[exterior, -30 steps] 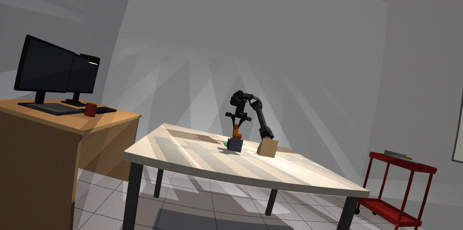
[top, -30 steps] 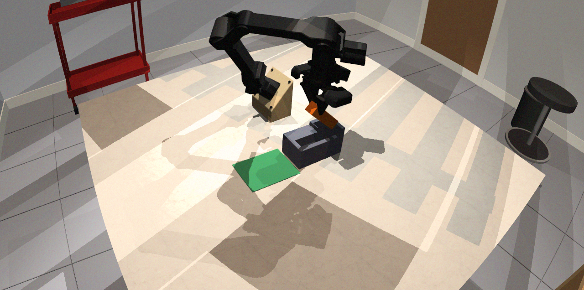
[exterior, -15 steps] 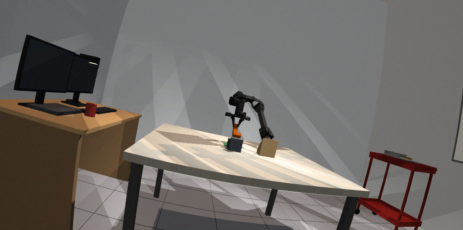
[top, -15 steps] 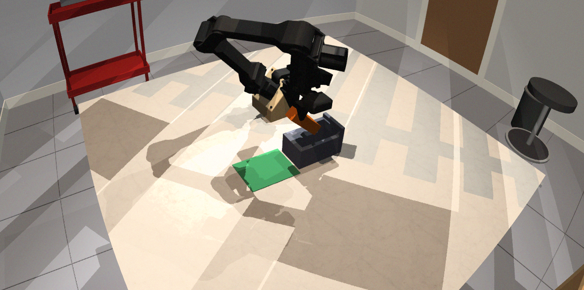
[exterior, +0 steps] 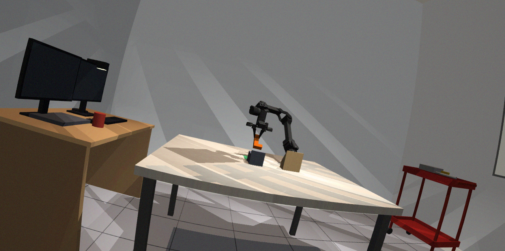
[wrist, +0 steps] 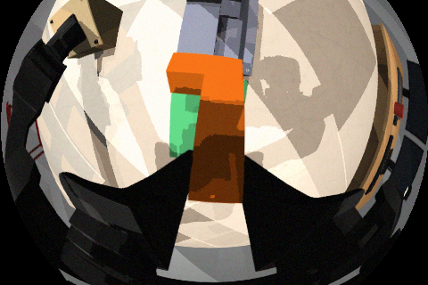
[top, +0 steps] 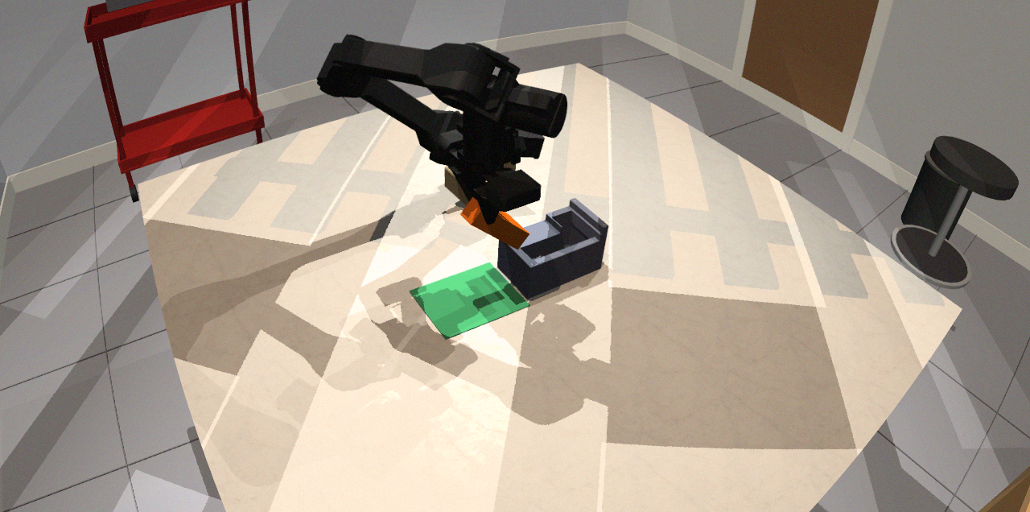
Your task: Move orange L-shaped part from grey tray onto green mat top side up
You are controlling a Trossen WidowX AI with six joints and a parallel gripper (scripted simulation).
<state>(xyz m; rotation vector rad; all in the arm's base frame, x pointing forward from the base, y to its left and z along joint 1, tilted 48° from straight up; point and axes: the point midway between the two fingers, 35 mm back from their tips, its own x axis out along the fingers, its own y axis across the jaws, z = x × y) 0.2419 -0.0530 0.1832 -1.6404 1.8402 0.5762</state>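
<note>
The orange L-shaped part [top: 512, 231] [exterior: 257, 146] [wrist: 223, 76] is in the air, steeply tilted, with its L-shaped end lower and pointing toward the tray side. My gripper [top: 484, 210] [exterior: 257, 137] [wrist: 216, 158] is shut on its raised straight end. The grey tray [top: 565, 270] [exterior: 256, 158] [wrist: 198, 27] stands on the table with its pocket empty. In the top view the part's low end overlaps the tray's far-left corner; the exterior view shows a gap above the tray. The green mat [top: 440, 318] [exterior: 245, 157] [wrist: 183, 120] lies beside the tray, partly hidden by the part in the wrist view.
A tan block [top: 453, 184] [exterior: 292, 161] [wrist: 109, 27] stands at the arm's base. A red cart [top: 172, 4] [exterior: 437, 175], a black stool [top: 972, 167] and a desk [exterior: 120, 132] with monitors are away from the table [top: 691, 379] [exterior: 212, 178].
</note>
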